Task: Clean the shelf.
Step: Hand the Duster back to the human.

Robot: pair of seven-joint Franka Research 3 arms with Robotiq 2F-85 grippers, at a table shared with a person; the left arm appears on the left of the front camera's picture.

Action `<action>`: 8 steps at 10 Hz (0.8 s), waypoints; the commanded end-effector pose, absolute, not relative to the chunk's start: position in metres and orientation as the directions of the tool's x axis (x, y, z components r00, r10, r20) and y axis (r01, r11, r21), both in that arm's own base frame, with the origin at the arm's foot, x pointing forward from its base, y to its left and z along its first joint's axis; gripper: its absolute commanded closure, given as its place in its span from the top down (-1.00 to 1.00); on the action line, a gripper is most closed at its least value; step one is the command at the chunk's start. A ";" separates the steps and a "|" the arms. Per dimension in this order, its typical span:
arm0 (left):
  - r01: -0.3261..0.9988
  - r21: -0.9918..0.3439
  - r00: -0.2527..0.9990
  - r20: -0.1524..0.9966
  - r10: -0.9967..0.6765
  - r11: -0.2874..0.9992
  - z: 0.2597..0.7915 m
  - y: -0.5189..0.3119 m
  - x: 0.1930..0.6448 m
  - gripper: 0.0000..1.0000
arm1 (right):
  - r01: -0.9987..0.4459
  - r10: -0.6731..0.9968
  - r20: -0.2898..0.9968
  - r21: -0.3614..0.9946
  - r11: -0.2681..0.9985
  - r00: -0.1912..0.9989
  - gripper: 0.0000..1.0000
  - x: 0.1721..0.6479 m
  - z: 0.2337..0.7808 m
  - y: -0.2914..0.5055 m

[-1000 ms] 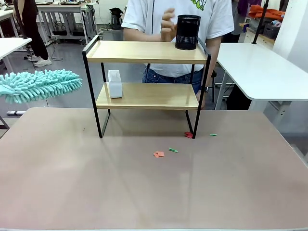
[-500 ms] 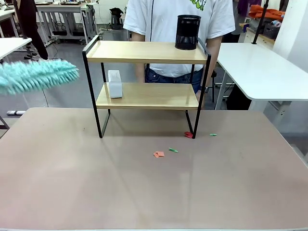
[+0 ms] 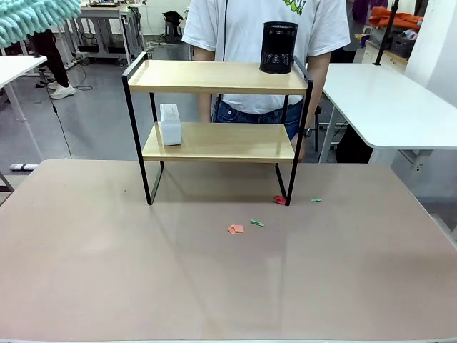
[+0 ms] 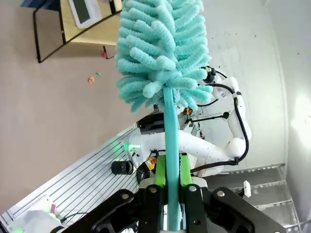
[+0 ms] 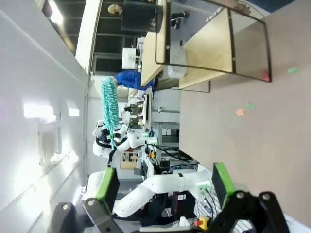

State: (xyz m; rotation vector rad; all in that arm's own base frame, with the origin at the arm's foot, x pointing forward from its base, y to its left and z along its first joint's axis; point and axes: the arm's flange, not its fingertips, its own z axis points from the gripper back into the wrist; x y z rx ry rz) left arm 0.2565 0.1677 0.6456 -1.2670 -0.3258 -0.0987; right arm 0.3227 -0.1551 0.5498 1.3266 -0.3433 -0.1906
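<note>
The shelf, two light wooden boards on a thin black frame, stands at the far middle of the brown table. A black mesh cup sits on its top board, a white box on the lower one. A teal fluffy duster is raised at the top left corner. My left gripper is shut on the duster's teal handle, its head pointing out nearly level. My right gripper stands open and holds nothing; the shelf lies far ahead of it.
Small paper scraps lie on the table: orange, green, red by the shelf's right leg, and green. A person in a white shirt stands behind the shelf. White tables flank the right and left.
The duster has risen from mid-height at the left edge to the top left corner. The person's hand, up by the black cup a second ago, has dropped away.
</note>
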 end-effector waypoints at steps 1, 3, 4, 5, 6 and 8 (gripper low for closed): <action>0.202 -0.931 0.962 0.247 0.120 0.303 0.634 0.175 0.265 -0.75 | -0.036 -0.370 0.118 0.975 0.221 0.921 1.00 0.313 0.537 -0.173; 0.202 -0.931 0.962 0.247 0.120 0.303 0.634 0.175 0.265 -0.75 | -0.036 -0.370 0.118 0.975 0.221 0.921 1.00 0.313 0.537 -0.173; 0.214 -0.930 0.959 0.259 0.118 0.298 0.635 0.174 0.264 -0.75 | -0.036 -0.370 0.118 0.975 0.221 0.921 1.00 0.313 0.537 -0.173; 0.421 -0.900 0.906 0.422 -0.021 0.112 0.639 0.171 0.266 -0.75 | -0.036 -0.370 0.118 0.975 0.221 0.921 1.00 0.313 0.537 -0.173; 0.516 -0.856 0.856 0.513 -0.069 0.031 0.633 0.170 0.273 -0.75 | -0.036 -0.370 0.118 0.975 0.221 0.921 1.00 0.313 0.537 -0.173; 0.670 -0.685 0.633 0.729 -0.261 -0.287 0.613 0.170 0.287 -0.75 | -0.036 -0.370 0.118 0.975 0.221 0.921 1.00 0.313 0.537 -0.173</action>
